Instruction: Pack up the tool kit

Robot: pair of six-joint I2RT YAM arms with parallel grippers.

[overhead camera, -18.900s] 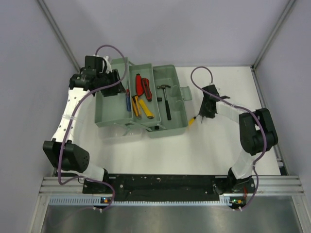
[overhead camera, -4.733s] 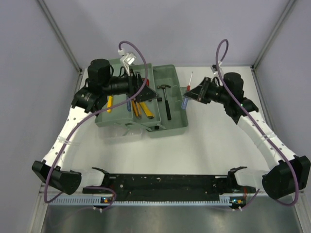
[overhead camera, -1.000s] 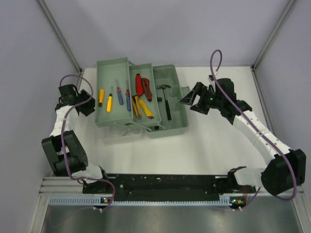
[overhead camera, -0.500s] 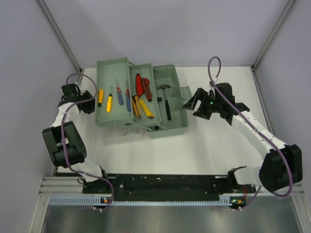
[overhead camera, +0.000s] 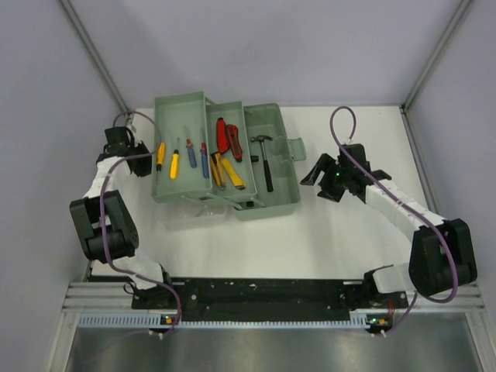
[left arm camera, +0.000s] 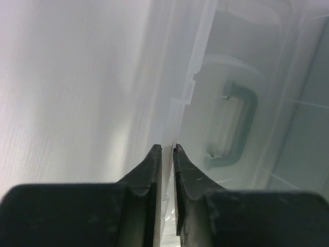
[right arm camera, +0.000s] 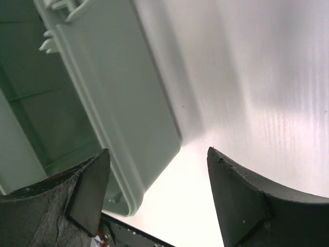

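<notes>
toolbox (overhead camera: 284, 183) sits between left end effector (left arm camera: 167, 148), pinched together, and right end effector (right arm camera: 158, 151), spread apart.

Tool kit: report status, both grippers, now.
Left gripper shut, at tool kit left side. Right gripper open, empty, at its right side. Kit open, tools inside, nothing blocking.

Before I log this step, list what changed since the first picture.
The right gripper let go of its screwdriver and stands open beside the toolbox. The left gripper drew off the tray to the left, nearly shut. Yellow screwdrivers now lie in that tray. Hammer and pliers stayed.
</notes>
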